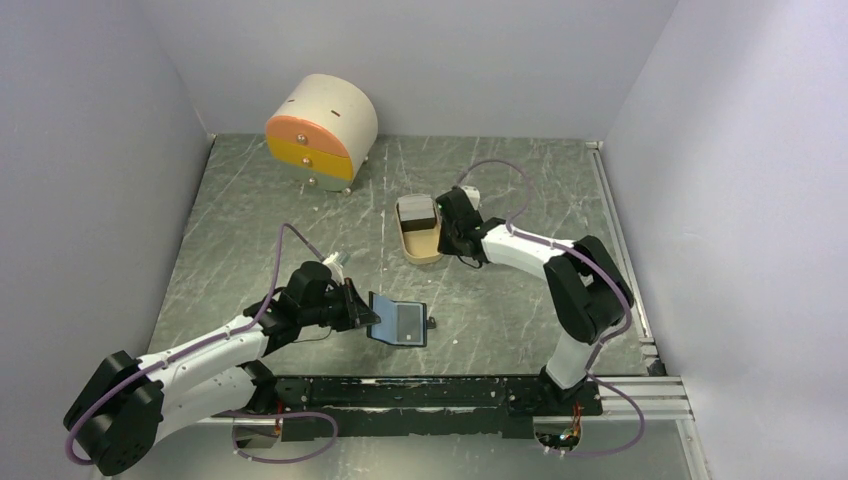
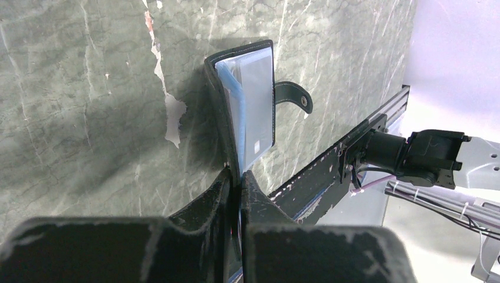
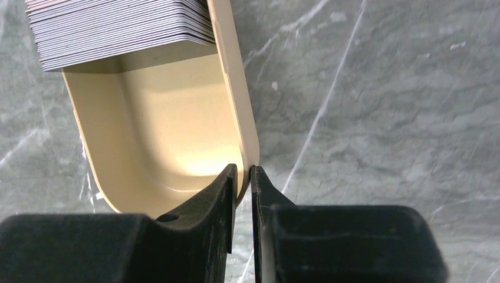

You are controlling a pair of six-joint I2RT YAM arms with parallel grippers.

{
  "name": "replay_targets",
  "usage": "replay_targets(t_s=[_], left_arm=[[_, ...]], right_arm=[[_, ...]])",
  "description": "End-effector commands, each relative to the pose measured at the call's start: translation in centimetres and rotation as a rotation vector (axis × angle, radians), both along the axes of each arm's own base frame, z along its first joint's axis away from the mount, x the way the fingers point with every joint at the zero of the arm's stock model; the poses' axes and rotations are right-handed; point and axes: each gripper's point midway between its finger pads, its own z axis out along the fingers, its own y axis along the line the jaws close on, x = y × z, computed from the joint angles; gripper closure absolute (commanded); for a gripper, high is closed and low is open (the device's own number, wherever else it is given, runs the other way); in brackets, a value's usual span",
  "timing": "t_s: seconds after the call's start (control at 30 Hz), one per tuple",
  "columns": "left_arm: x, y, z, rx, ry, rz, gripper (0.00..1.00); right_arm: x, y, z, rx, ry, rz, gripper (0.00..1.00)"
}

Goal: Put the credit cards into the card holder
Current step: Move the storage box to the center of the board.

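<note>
The left claw (image 2: 240,177) is clenched on the near edge of the card holder (image 2: 250,88), one finger flat against each face of the black cover. The holder is face up straight ahead of the fingertips, wide open, with its blue lining showing. A pale panel sits inside the fold, and I cannot tell whether it is a card or a clear pocket. The snap tab (image 2: 293,97) juts out to the right of the claw's line. Whether the holder's far edge touches the surface (image 2: 88,118) I cannot tell.

The right claw (image 3: 243,174), well apart from the left one, is pinched on the long wall of the tan tray (image 3: 233,88), one finger inside and one outside. The credit cards (image 3: 118,29) lie stacked at the tray's far end, ahead and left of these fingertips, and the claw touches none of them.

The main risk, as I judge it, is in that tray grip. The wall is thin and smooth, so a pull or lift could tilt the tray and spill the stack, or the wall could slip free. The cards are thin and packed tight, so a pick may bring several at once. On the other side, the holder is held only by one edge, so a card pushed into it could swing it or fold it shut.
</note>
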Motion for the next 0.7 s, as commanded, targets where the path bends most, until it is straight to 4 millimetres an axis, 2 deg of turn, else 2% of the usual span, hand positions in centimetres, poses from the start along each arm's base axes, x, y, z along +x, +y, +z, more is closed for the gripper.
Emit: replay_targets(t_s=[0.0, 0.27, 0.47, 0.5, 0.67], left_arm=[[0.1, -0.3, 0.5, -0.013, -0.024, -0.005, 0.91], [-0.1, -0.1, 0.3, -0.019, -0.022, -0.001, 0.91], [-0.2, -0.1, 0.3, -0.024, -0.019, -0.007, 0.91], [-0.2, -0.1, 0.3, -0.025, -0.021, -0.005, 0.91], [-0.3, 0.0, 0.2, -0.028, -0.024, -0.001, 0.91]], right_arm=[[-4.2, -0.3, -2.1, 0.001, 0.101, -0.029, 0.83], [-7.7, 1.5, -1.7, 0.059, 0.112, -0.013, 0.81], [-8.2, 2.2, -0.8, 0.051, 0.108, -0.007, 0.73], [-8.2, 2.1, -0.8, 0.044, 0.109, -0.008, 0.70], [-8.1, 1.1, 0.0, -0.016, 0.088, 0.011, 0.43]])
